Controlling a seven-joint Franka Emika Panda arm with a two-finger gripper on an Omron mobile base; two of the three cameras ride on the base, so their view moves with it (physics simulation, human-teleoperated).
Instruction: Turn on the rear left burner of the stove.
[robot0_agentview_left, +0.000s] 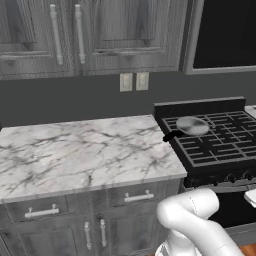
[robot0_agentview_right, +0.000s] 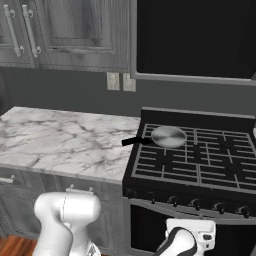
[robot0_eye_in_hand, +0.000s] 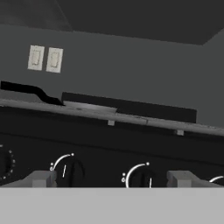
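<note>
Hand view: claw (robot0_eye_in_hand: 111, 178) open, empty — facing the stove (robot0_eye_in_hand: 109, 144) knobs (robot0_eye_in_hand: 70, 170).

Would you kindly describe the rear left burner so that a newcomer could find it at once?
Start at the black stove right of the marble counter. On its grate top, go to the back corner nearest the counter: that is the rear left burner. Unlike the other burners, it carries a silver pan whose black handle points at the counter.

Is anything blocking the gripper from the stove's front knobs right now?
Nothing visible does. In the hand view the gripper faces the knobs on the stove front with open space between. The frying pan sits up on the rear left burner, out of the path.
</note>
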